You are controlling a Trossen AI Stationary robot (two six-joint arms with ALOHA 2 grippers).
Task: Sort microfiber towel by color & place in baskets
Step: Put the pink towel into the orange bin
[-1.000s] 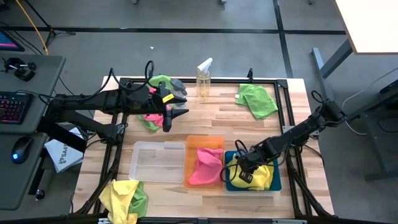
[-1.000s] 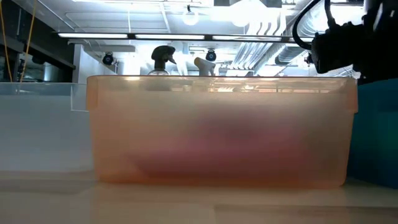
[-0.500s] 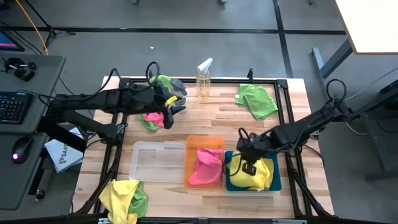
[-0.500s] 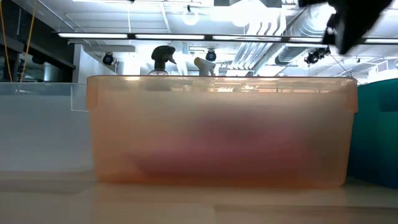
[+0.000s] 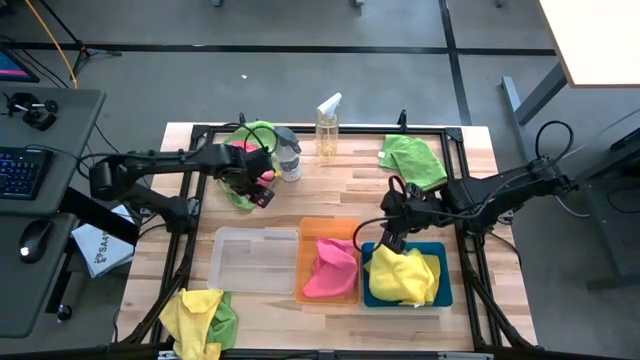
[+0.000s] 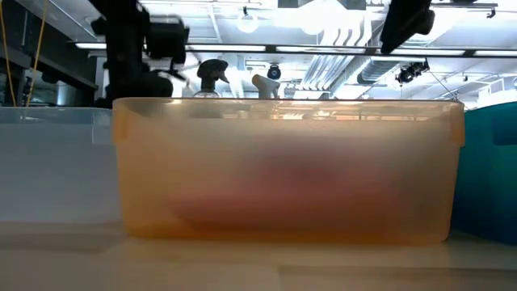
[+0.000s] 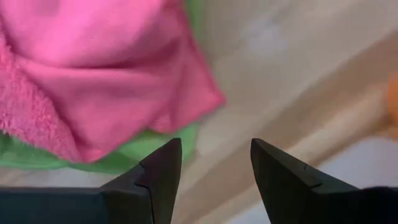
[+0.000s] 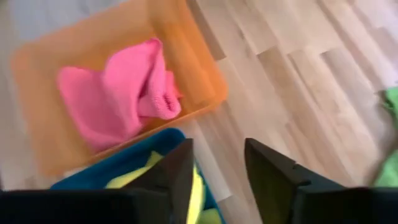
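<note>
Pink microfiber towel (image 7: 93, 81) on green cloth (image 5: 243, 190), upper left: left gripper (image 7: 211, 171) released above it. Next move, likely: descend, clench. Right gripper (image 8: 217, 165) released, empty, centre-right.

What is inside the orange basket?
One crumpled pink towel lies inside the orange basket. Nothing else shows there, but anything under the towel is covered and cannot be seen.

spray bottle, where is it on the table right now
In the high view the spray bottle stands at the table's far edge near the middle, between the left-side towel pile and the green towel on the right.
</note>
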